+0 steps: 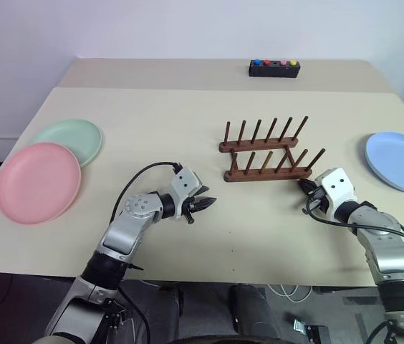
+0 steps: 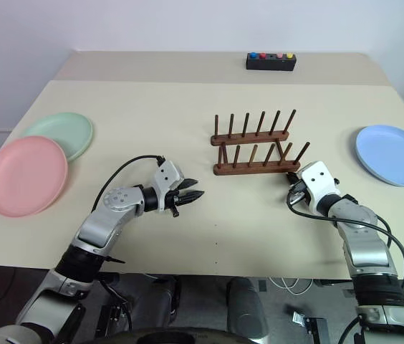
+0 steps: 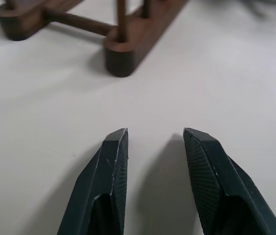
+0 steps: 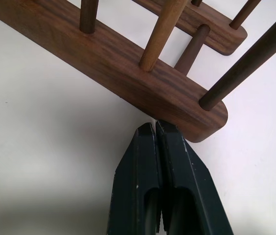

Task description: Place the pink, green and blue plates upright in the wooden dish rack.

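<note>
The right gripper [image 4: 156, 128] has its two black fingers pressed flat together with nothing between them, and their tips sit at the near rail of the wooden dish rack [image 1: 266, 152], right by that rail's rounded right end. The left gripper [image 3: 155, 137] has its fingers parted with a bare gap of tabletop between them; it holds nothing and hovers low over the table [image 1: 188, 107], pointing toward the left end of the rack but well short of it.

The rack stands empty near the middle of the table, its two rails of upright pegs running left to right. The blue plate [image 1: 400, 161] lies flat at the table's right edge, to the right of the rack. The pink plate [image 1: 37, 182] lies flat at the left edge, and the green plate [image 1: 69, 139] lies just behind it, its near rim tucked under the pink one. A small black box [image 1: 274, 68] with coloured buttons sits at the far side of the table
</note>
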You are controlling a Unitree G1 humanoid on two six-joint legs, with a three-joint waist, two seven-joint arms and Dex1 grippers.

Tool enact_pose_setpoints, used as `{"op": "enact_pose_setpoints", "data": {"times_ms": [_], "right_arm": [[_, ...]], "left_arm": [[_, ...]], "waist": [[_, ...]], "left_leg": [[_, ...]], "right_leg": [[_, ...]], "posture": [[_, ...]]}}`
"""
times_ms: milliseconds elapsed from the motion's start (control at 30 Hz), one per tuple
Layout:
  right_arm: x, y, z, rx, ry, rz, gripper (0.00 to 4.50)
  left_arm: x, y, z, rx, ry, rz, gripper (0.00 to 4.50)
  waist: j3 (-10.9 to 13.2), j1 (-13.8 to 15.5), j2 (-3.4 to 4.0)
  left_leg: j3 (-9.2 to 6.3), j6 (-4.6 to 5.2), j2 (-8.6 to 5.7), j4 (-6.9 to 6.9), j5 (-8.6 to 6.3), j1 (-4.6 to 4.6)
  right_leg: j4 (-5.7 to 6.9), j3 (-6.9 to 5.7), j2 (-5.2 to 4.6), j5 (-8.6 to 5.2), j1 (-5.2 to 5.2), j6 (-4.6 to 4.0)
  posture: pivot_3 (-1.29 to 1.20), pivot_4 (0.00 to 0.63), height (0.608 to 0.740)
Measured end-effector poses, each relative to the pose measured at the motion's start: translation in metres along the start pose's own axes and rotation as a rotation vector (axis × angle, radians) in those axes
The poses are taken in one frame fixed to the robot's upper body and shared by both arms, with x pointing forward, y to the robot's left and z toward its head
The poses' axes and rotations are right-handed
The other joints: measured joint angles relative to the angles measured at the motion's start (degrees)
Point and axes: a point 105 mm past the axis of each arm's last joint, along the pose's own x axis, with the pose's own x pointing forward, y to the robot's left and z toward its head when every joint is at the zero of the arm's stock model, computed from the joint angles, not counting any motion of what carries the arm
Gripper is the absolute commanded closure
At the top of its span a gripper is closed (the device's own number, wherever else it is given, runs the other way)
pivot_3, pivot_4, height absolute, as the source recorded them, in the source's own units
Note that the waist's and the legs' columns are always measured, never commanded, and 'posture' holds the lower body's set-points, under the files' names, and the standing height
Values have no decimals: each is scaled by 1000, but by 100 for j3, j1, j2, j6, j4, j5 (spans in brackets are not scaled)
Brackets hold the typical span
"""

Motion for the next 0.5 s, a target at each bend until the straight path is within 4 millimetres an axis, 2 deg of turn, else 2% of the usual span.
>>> {"op": "enact_pose_setpoints", "data": {"times_ms": [133, 233, 500], "right_arm": [[1, 0, 1, 0, -1, 0, 4443], [3, 0, 2, 4, -8, 2, 4443], [6, 1, 3, 14, -15, -2, 4443]], "left_arm": [[24, -3, 8, 34, 1, 2, 2695], [38, 4, 13, 24, 2, 58, 2695], [45, 16, 14, -36, -29, 185, 2695]], "waist": [[0, -7, -1], [0, -20, -1], [0, -43, -1]], "left_leg": [[0, 0, -1, 2, 0, 0], [0, 0, -1, -2, 0, 2], [0, 0, 0, -3, 0, 5]], "right_leg": [[0, 0, 1, 0, 0, 0], [1, 0, 1, 1, -1, 3], [3, 0, 1, 2, -2, 4]], "posture": [[0, 150, 734], [0, 150, 734], [0, 150, 734]]}}
